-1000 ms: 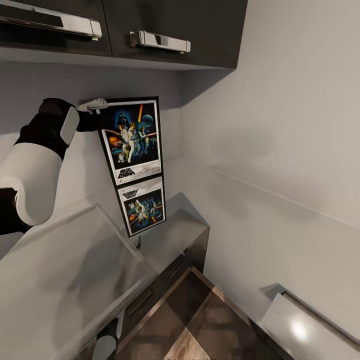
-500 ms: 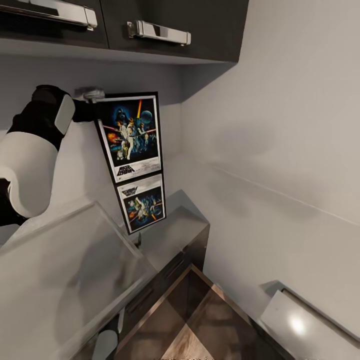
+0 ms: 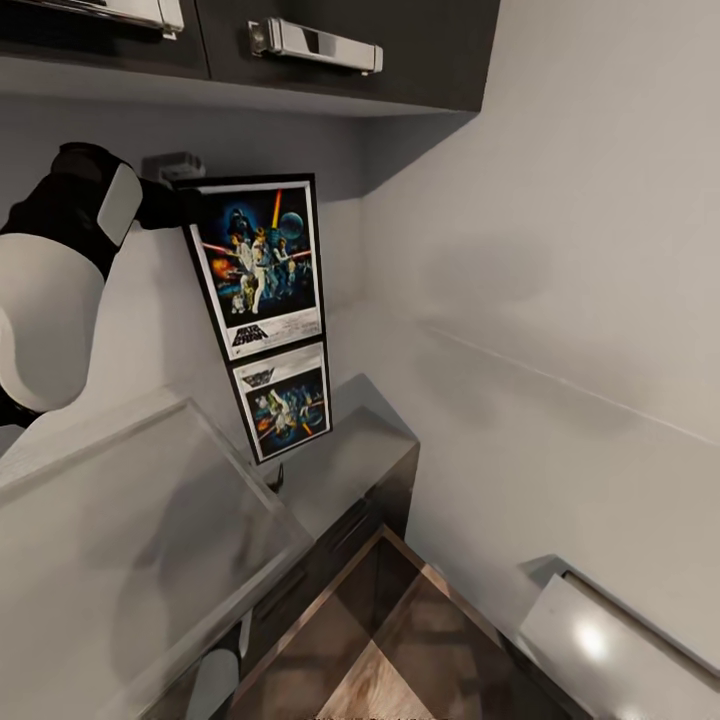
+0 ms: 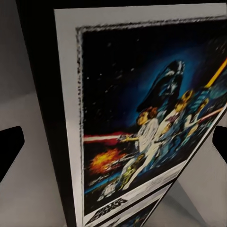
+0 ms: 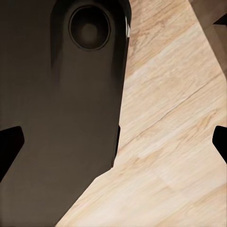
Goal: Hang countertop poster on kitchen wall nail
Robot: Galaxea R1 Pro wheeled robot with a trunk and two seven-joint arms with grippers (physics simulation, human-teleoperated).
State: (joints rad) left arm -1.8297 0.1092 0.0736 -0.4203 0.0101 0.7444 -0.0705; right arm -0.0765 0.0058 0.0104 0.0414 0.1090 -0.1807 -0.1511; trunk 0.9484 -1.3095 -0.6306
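Not gripping poster, left tool atop.

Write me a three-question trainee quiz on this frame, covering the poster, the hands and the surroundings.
1. True or false: the poster is lying flat on the kitchen countertop.
2. Which hand is at the poster's upper corner? A) the left hand B) the right hand C) both hands
3. Fill in: the dark wall cabinets above the poster have long ____ handles.

Key: 1. False; it is upright against the wall, raised off the worktop. 2. A. 3. silver.
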